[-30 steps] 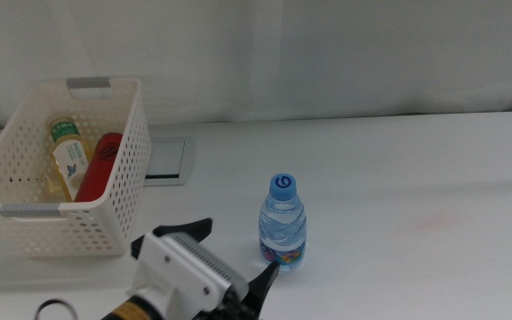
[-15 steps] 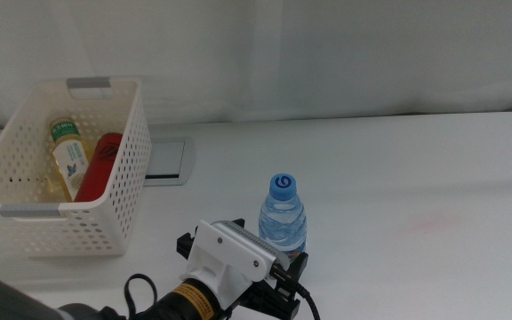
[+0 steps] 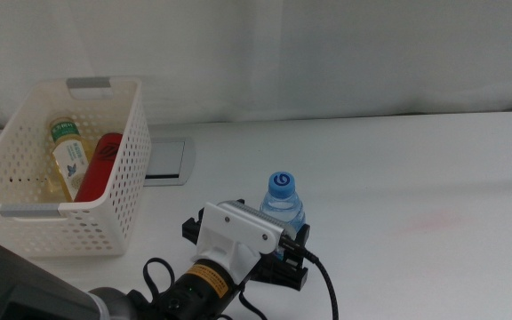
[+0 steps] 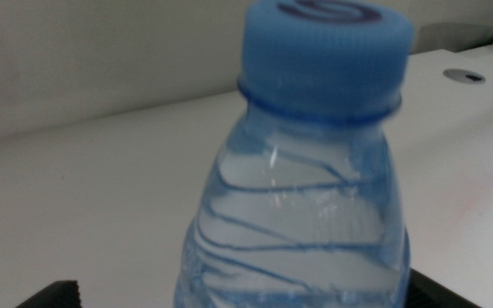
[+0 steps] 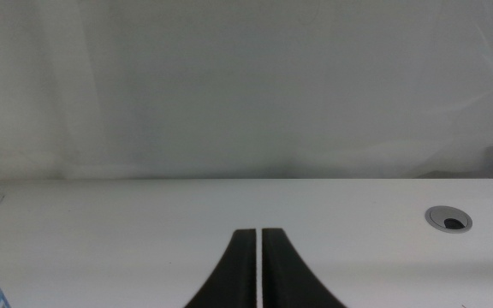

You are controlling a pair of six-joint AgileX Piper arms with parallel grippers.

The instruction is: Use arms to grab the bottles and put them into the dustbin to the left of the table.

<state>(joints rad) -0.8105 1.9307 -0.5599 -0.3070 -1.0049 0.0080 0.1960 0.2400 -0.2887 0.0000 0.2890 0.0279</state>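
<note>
The small clear water bottle [image 3: 282,203] with a blue cap stands upright on the white table [image 3: 398,169], slightly right of centre. My left gripper [image 3: 265,240] reaches in from the front and is open, one jaw on each side of the bottle's lower body. In the left wrist view the water bottle [image 4: 306,214] fills the picture, closer to one jaw than the other. The white perforated dustbin [image 3: 69,222] at the left holds the yellow tea bottle [image 3: 65,156] and the red cola can [image 3: 100,164]. My right gripper [image 5: 258,274] is shut over bare table, outside the middle view.
A grey flat plate [image 3: 165,160] lies on the table just right of the dustbin. A round cable hole [image 5: 448,220] sits in the tabletop at the far right. A white curtain backs the table.
My left gripper has advanced from the front edge toward the water bottle and now straddles it. The bottle, the dustbin and its contents have not moved.
</note>
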